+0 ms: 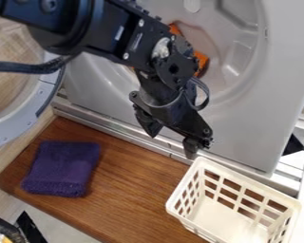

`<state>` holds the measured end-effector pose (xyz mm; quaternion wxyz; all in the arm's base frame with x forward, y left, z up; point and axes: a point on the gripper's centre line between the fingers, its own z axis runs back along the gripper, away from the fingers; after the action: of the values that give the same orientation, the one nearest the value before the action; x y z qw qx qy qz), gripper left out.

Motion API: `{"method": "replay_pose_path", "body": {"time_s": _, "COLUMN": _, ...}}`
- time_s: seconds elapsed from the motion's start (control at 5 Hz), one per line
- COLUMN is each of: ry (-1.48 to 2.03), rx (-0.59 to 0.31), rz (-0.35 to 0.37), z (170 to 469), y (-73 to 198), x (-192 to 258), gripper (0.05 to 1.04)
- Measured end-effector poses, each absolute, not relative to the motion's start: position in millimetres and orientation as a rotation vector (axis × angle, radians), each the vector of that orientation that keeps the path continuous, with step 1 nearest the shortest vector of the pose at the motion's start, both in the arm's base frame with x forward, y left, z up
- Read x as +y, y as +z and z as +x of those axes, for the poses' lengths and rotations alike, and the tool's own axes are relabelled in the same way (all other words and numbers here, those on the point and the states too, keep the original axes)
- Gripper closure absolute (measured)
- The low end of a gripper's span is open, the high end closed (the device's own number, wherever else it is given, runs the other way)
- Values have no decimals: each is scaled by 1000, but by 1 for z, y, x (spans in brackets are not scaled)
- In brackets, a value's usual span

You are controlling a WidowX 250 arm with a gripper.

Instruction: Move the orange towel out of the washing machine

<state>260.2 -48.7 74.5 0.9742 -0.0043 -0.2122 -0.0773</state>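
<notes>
Orange towel (pixel 203 62), tucked inside the drum (pixel 214 45) of the washing machine (pixel 243 128), and that's the prize! It shows in bright patches behind the black arm (pixel 138 40), which cuts right across the opening. The jaws are down below the drum's mouth, near the machine's lower edge; they stand apart, a good gap between the tips, and nothing is caught between them.

Look at the layout, because it makes sense. The round door (pixel 18 124) is swung out to the left, presumably to give the arm a free way in. On the wooden desk (pixel 126 199), the white basket (pixel 253 182) sits just in front of the machine at lower right — a likely landing spot, though the task only asks for the towel out. A purple cloth (pixel 62 168) lies flat on the left side of the desk, well apart from the basket, probably parked there to stay off the route.

Any lettering to call? None I can make out on the machine or the basket.

So it's all about the approach: the jaws need to come up and into the drum, close on a fold of orange, then draw it out — and the rim could snag a loose end.
</notes>
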Motion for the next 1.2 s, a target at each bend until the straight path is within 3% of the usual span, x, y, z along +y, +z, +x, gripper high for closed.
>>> {"method": "replay_pose_path", "body": {"time_s": 0.8, "ry": -175, "rx": -386, "rz": 82, "z": 259, "y": 50, "x": -22, "gripper": 83}}
{"method": "replay_pose_path", "body": {"time_s": 1.2, "ry": -184, "rx": -479, "rz": 114, "z": 292, "y": 47, "x": -10, "gripper": 83}}
